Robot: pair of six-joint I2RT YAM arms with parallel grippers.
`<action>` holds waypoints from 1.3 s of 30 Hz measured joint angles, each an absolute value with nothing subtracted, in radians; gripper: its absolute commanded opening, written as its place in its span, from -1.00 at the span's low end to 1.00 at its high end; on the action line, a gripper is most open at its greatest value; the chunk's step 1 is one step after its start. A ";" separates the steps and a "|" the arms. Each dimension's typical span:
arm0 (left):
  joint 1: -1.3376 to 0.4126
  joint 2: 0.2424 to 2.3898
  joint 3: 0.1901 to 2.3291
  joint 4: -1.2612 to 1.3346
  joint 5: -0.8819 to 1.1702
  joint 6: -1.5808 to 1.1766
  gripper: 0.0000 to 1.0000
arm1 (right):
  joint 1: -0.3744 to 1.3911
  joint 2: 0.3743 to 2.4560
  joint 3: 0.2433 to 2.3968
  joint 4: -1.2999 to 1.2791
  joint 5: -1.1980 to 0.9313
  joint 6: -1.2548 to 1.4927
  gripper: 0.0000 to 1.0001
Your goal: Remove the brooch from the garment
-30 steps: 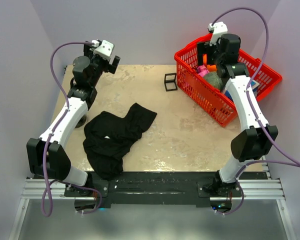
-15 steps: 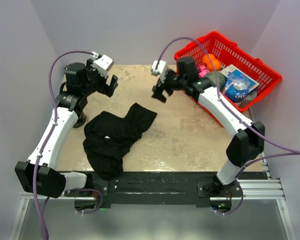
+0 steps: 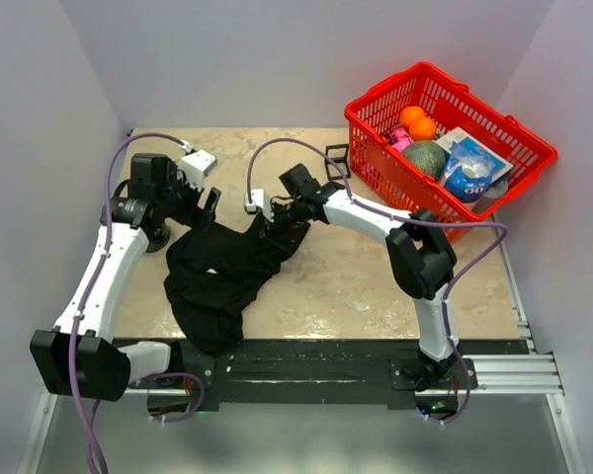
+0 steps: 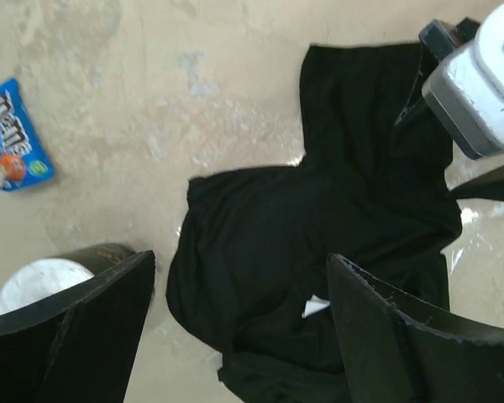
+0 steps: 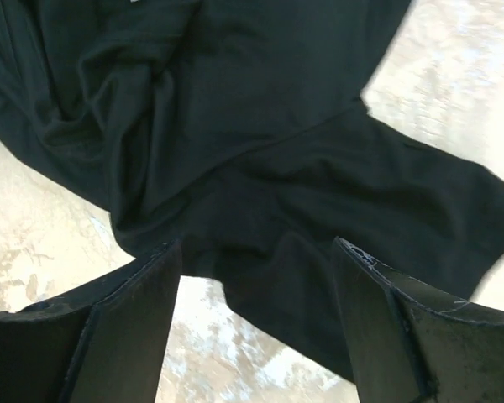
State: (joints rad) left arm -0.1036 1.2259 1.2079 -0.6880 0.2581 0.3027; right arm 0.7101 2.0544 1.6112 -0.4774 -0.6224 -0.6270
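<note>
- Left pincer (image 3: 206,203) hovers wide open, gripping nothing, over the garment's far-left folds, close to the left edge of the surface (image 3: 376,276).
- The garment (image 3: 222,272), a crumpled black heap, lies toward the near-left corner. I can't pick out the brooch among its folds.
- Right pincer (image 3: 273,223) hangs released, fingers spread, just above the sleeve that points toward the far edge.
- A black wire cube (image 3: 336,161) sits by the far edge.
- A red basket (image 3: 395,183) fills the far-right corner.
</note>
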 measured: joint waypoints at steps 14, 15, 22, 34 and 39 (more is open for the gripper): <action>-0.097 1.068 1.070 -0.759 0.133 0.215 0.68 | 0.854 2.164 1.686 -0.284 -0.809 -0.369 0.55; -0.090 1.053 1.087 -0.749 0.096 0.192 0.68 | 0.862 2.177 1.685 -0.270 -0.813 -0.344 0.56; -0.019 1.049 1.206 -0.694 -0.080 0.062 0.68 | 0.871 2.234 1.671 -0.187 -0.828 -0.215 -0.13; 0.083 1.081 1.168 -0.578 -0.061 0.037 0.65 | 0.845 2.214 1.702 -0.218 -0.788 -0.183 -1.00; 0.122 1.121 1.157 -0.461 0.014 0.063 0.57 | 0.690 2.037 1.711 -0.329 -0.787 -0.204 -1.00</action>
State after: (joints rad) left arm 0.1223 1.1210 1.1572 -0.4614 0.0143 0.0628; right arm 0.6903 2.0369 1.7107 -0.3290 -0.7868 -0.2035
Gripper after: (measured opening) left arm 0.807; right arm 0.014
